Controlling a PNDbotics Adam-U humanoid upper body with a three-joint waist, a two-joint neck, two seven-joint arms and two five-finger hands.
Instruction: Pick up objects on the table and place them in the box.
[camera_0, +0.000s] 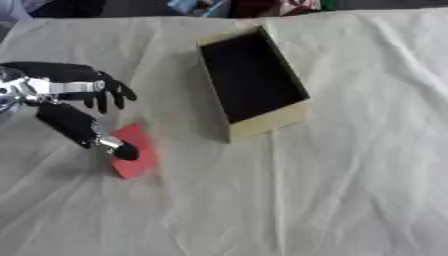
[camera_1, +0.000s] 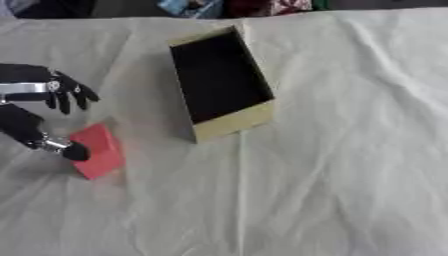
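I can read no brand, label or writing on anything from here. The flat red rectangular block (camera_0: 134, 150) lies on the wrinkled white cloth-covered table (camera_0: 350, 175) at the near left, plain on its top face, turned a little askew to the table edge. My black left hand with silver joints (camera_0: 74, 92) comes in from the left and sits over the block's left side: the thumb reaches down and its dark tip hovers above the block, while the fingers (camera_0: 112, 97) hang curved above and behind the block, apart from the thumb and not closed round it. No fingertip touches the block, though they show only as dark blurred shapes. The open tan cardboard box with a black inside (camera_0: 254, 80) stands to the right of and farther than the block, apart from it, set at an angle, with nothing visible in it; its dark interior hides any detail of the bottom. The arm is cut off at the left edge, more so in the right eye view. My right hand shows in neither view. Along the far edge some coloured things are cut off and too blurred to name.
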